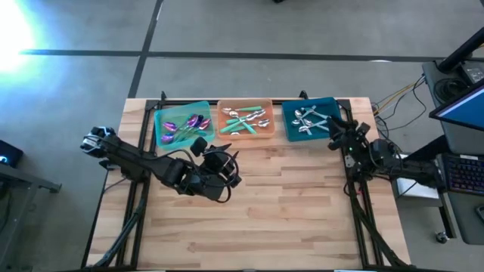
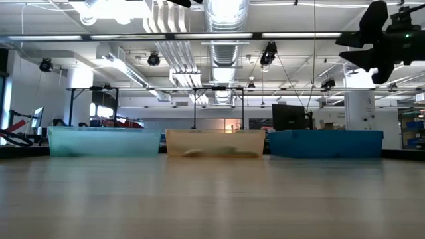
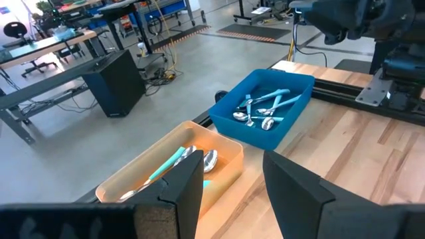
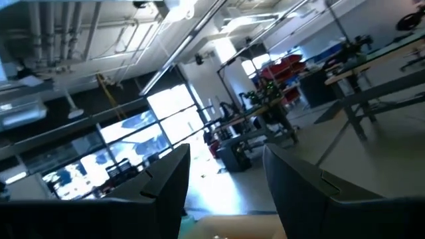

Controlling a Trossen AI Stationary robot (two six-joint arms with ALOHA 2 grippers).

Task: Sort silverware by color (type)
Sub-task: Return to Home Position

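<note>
**Spoons sorted into three trays, both grippers empty**

Light wooden plank table (image 1: 287, 211). Three plastic trays sit in a row along its far edge, just beside each other. All spoons in view lie inside the trays.

- Translucent green tray (image 1: 206, 107), on the left arm's side: holds the iridescent purple-headed spoons (image 1: 185, 125), piled loosely.
- Translucent orange tray (image 1: 270, 133), in the middle: holds the silver-headed, green-handled spoons (image 1: 246, 119), crossed over each other.
- Opaque blue tray (image 1: 330, 101), on the right arm's side: holds the silver-headed, light blue-handled spoons (image 1: 308, 121), also in a loose pile. The left wrist view shows the handles fanned out.

Left gripper (image 1: 227, 165): above bare table, just in front of the gap between the green tray and the orange tray, touching neither. It points towards the orange and blue trays. Its dark fingers are spread apart with nothing between them; the left wrist view shows table and a corner of the orange tray through the gap.

Right gripper (image 1: 338, 130): near the front corner of the blue tray on the right arm's side. The low view shows it raised well above the table. It is tilted upwards, so the right wrist view shows ceiling and room rather than the table. Its fingers are also spread and hold nothing.
</note>
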